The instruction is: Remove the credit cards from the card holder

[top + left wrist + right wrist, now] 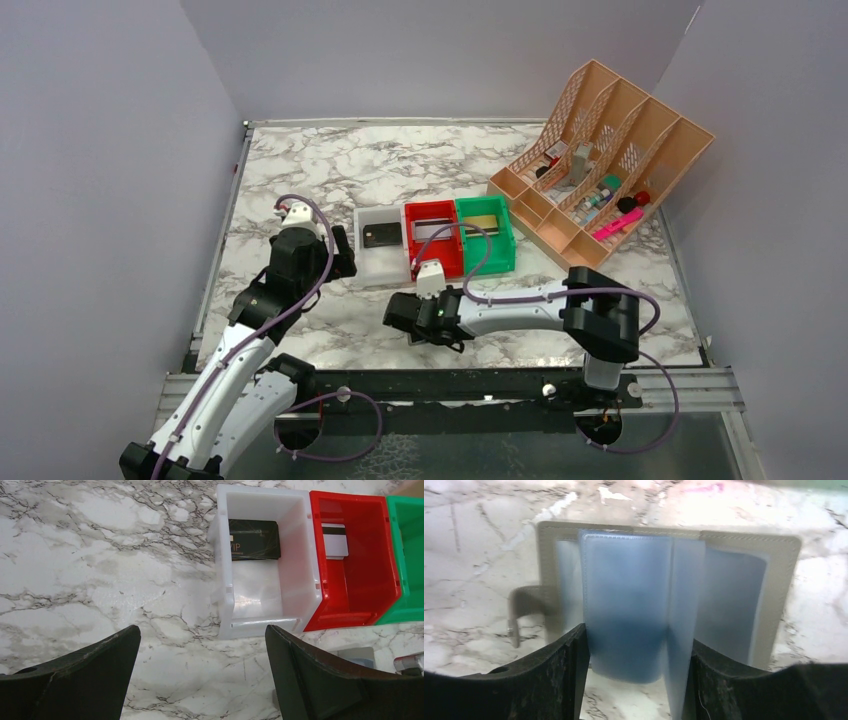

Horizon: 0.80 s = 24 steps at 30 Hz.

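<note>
The card holder (729, 595) lies spread open on the marble table (469, 580), grey border at the far edge, closing strap (519, 612) flung out to one side; its cloudy pale-blue sleeve (626, 605) lifts from the spine, right in the mouth of the right gripper (636, 640); a black finger sits against each long edge of that sleeve, jaws part-way in, and whether they pinch it or merely frame it I can't tell; nor whether a card hides inside that plastic. My read: the step is fishing out the next card, and the trick is to catch the card's stiff edge, not the floppy sleeve, then draw along the pocket's opening; tugging the sleeve alone would likely drag the whole holder. Off to the side, the left gripper (202, 630) hovers spread wide and empty, just short of the white bin (222, 580), where a black card (254, 539) rests; a white striped card (334, 540) lies in the red bin (375, 590) alongside.
</note>
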Available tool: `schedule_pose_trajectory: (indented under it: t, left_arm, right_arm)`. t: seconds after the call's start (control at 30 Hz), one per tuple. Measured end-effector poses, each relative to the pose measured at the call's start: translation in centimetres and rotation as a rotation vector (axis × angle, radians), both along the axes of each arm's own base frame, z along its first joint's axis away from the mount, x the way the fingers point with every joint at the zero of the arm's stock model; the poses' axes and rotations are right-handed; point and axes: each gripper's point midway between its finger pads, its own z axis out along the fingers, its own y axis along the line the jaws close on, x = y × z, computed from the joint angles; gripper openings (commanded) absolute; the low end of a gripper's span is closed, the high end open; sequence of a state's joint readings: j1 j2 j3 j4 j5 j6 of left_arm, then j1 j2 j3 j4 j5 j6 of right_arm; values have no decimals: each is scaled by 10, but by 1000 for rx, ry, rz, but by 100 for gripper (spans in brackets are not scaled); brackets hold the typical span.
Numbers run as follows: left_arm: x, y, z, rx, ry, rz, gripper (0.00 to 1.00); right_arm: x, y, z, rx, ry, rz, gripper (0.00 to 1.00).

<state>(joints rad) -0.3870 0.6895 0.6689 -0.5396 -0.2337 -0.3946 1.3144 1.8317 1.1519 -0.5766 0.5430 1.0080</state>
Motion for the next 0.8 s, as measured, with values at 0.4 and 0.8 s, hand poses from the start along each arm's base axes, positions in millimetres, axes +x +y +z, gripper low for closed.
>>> schedule_pose_trajectory:
  t: [0.4, 0.8]
  left_arm:
    - [0, -1, -7, 8, 24, -3, 99]
    - [2, -1, -17, 24, 64, -1, 99]
  right_arm:
    - [13, 15, 81, 71, -126, 189, 81]
    - [39, -61, 156, 248, -386, 50, 89]
